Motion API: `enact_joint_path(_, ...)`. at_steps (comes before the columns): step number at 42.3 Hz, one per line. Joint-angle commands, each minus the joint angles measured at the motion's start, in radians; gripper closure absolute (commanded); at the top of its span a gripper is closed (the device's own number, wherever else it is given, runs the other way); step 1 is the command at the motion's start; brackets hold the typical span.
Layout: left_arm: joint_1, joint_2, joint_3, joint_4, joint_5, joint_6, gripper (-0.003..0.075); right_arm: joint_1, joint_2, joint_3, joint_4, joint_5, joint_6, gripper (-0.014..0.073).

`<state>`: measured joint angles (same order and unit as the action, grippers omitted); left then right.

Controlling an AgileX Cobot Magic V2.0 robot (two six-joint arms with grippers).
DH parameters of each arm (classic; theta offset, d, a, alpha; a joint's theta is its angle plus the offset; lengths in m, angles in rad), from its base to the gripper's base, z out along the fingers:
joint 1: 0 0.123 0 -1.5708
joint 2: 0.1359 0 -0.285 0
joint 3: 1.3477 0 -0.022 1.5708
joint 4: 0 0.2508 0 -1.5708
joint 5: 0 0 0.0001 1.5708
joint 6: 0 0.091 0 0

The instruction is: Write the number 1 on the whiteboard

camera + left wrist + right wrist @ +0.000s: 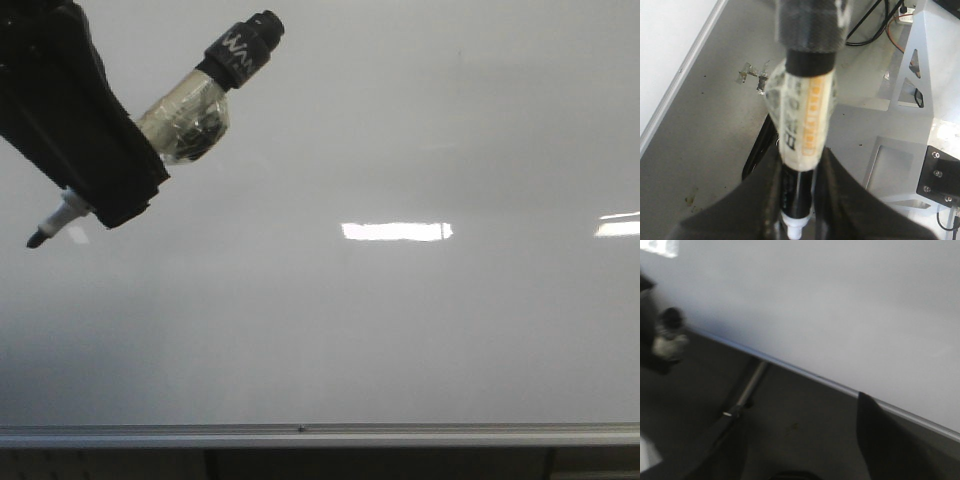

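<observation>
The left gripper is clamped around a black marker whose barrel is wrapped in clear tape; the marker lies slanted, its capless tip low at the left and its butt end high to the right, in front of the whiteboard; whether the tip touches the surface is hard to tell. No stroke shows on the board. The right gripper stands parted, holding nothing, away from the board's silver rail.

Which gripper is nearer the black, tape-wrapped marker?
Left. The left gripper is clamped around the black, tape-wrapped marker; the right gripper sits apart, away from the whiteboard's silver bottom rail.
</observation>
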<state>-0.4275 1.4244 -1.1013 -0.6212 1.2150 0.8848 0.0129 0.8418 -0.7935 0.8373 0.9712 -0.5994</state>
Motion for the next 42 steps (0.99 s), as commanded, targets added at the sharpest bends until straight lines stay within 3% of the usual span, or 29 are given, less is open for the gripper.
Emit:
enact_joint_path(1,-0.013,-0.037,-0.032,-0.06,0.059,0.004,0.074,0.002,0.106,-0.101,0.2,0.142,-0.159,0.0097)
enact_joint_path(9,-0.089,-0.037,-0.032,-0.06,0.059,0.015,0.074,0.006,0.305,-0.22,0.305,0.366,-0.208,0.0097)
enact_joint_path(16,-0.166,-0.037,-0.032,-0.06,0.059,0.031,0.074,0.105,0.416,-0.287,0.297,0.364,-0.213,0.0097)
enact_joint_path(30,-0.178,-0.037,-0.032,-0.06,0.059,0.033,0.074,0.329,0.494,-0.308,0.294,0.363,-0.213,0.0097)
enact_joint_path(38,-0.178,-0.037,-0.032,-0.06,0.059,0.041,0.074,0.385,0.534,-0.308,0.299,0.353,-0.213,0.0099)
enact_joint_path(42,-0.178,-0.037,-0.032,-0.06,0.059,0.041,0.074,0.394,0.544,-0.308,0.307,0.351,-0.213,0.0155)
